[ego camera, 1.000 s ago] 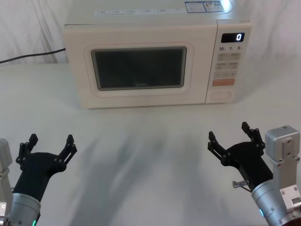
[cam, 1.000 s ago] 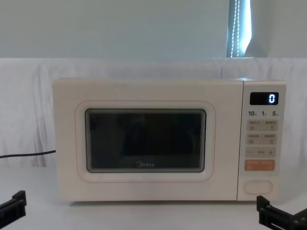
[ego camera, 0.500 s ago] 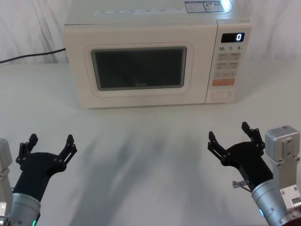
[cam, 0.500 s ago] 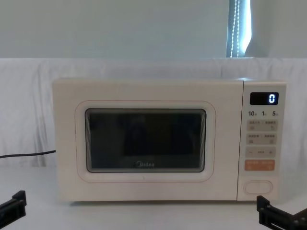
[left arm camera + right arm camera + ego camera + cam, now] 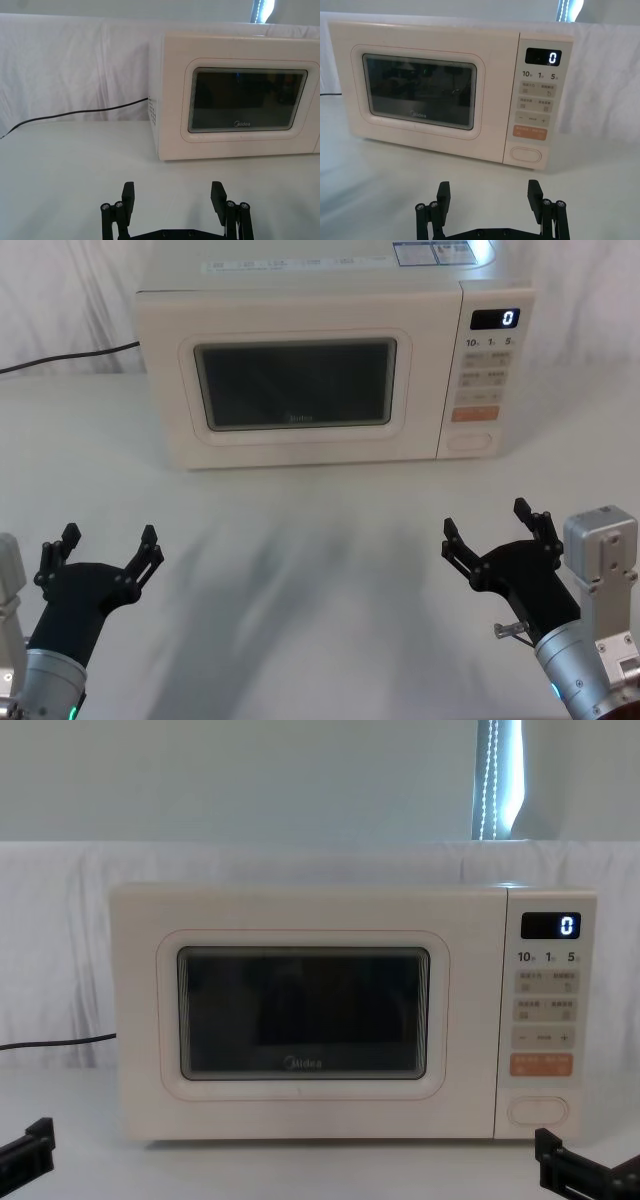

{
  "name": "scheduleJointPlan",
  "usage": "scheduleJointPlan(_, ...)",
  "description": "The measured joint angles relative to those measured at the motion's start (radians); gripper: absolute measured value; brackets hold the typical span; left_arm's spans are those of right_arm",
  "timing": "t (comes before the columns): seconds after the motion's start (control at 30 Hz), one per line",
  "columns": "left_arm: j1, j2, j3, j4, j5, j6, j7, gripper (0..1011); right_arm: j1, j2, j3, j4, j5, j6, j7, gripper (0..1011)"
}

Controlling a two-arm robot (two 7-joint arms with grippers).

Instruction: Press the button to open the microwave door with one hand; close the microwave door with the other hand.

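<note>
Both grippers, the left gripper (image 5: 104, 546) and the right gripper (image 5: 492, 523), wait low with fingers spread wide and holding nothing, well apart from the shut microwave door (image 5: 295, 386) and the button (image 5: 471, 441) at the panel's bottom, ready to reach.

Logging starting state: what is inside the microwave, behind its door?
The microwave door is shut; its dark window shows only reflections, so the cavity contents cannot be seen.
</note>
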Motion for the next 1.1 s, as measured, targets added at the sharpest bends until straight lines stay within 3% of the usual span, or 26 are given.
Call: scheduleJointPlan(1.1, 0.000, 0.000, 0.000, 0.000, 0.000, 0.000, 0.000, 1001, 0.000, 0.000, 0.000, 0.000, 0.000, 0.000, 0.000, 1002)
